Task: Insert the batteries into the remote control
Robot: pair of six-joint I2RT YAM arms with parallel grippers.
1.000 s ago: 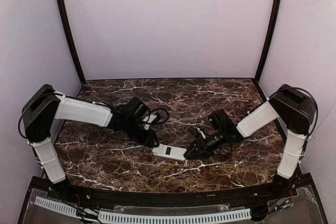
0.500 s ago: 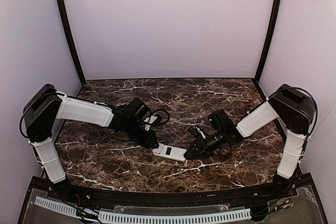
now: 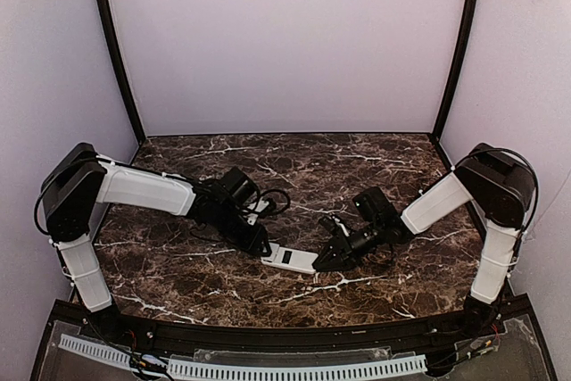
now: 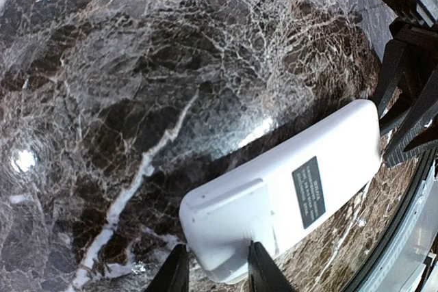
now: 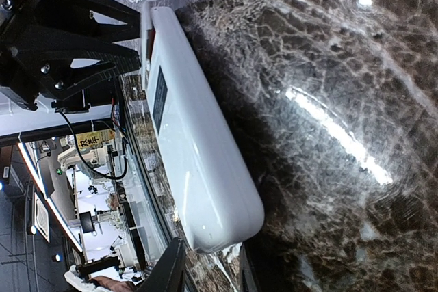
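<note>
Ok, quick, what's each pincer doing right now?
Left pincer: closed on one end of the remote control.
Right pincer: closed on its other end.

Dark marble tabletop, pale lilac walls, black corner posts

Left claw and right claw: fingers cut off by bottom frame edge, so pad contact with remote control cannot be told. Remote underside is hidden. Label print is too small to read. Overhead, claws cover both remote ends.
</note>
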